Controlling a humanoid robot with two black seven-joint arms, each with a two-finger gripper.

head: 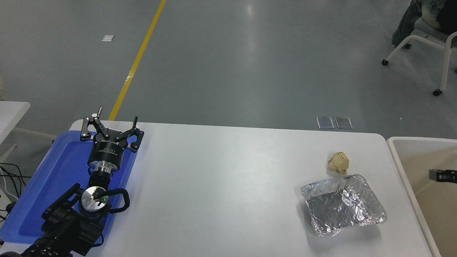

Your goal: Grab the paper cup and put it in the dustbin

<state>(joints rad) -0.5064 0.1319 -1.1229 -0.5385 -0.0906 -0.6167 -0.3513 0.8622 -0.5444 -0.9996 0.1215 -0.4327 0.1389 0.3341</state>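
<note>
Only a small black tip of the right gripper (pixel 442 175) is seen at the right edge over the dustbin (pixel 400 160); whether it is apart or together cannot be told. The paper cup is not seen anywhere. The left gripper (pixel 109 127) is parked, spread apart, over the blue tray (pixel 53 167). A missed drop would go undetected, since most of the bin is cut off. Lettering on the left gripper body cannot be read

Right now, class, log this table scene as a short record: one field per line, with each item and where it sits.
left tool: open, parked over the blue tray
right tool: only a tip shows, above the dustbin
paper cup: not visible
crumpled paper ball: on the white table, just beyond the foil tray
foil tray: empty, near the table's right edge
</note>
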